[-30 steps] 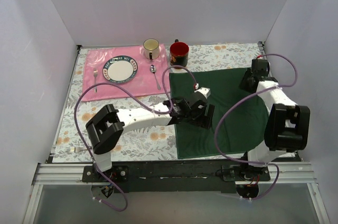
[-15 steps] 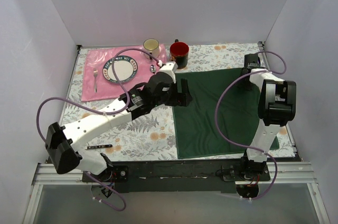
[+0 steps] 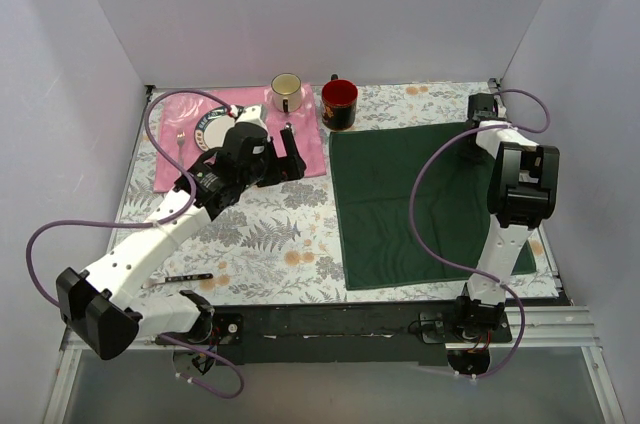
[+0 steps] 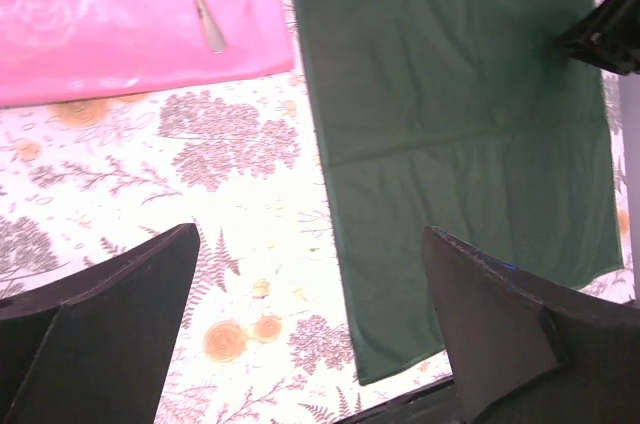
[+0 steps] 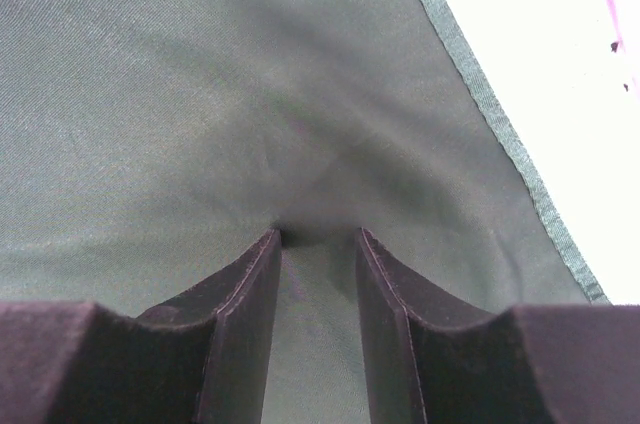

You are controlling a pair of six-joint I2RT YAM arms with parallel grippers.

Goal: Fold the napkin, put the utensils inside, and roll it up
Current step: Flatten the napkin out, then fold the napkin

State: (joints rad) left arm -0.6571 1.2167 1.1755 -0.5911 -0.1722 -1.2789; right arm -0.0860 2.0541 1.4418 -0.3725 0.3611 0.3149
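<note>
**Top external.** The napkin (image 3: 430, 199): dark green, spread flat on the right half of the floral bench (image 3: 260, 234). My left tool (image 3: 287, 157) hangs over the right end of the pink placemat (image 3: 313, 144), apart from the napkin. My right tool (image 3: 483, 109) is at the napkin's far right corner. One black-handled utensil (image 3: 188, 276) lies near the front left edge. On the far side are a cream mug (image 3: 286, 92), a red mug (image 3: 339, 102), a plate (image 3: 210, 129) and a small silver fork (image 3: 181, 140).

**Left wrist.** Left tool spread wide, fingers (image 4: 110, 324) far apart, nothing between them. A spoon (image 4: 200, 4) lies on the placemat.

**Right wrist.** Fingers (image 5: 245, 294) partly closed, tips down on the napkin near its hem, cloth puckered there. I cannot tell whether it is gripped.
</note>
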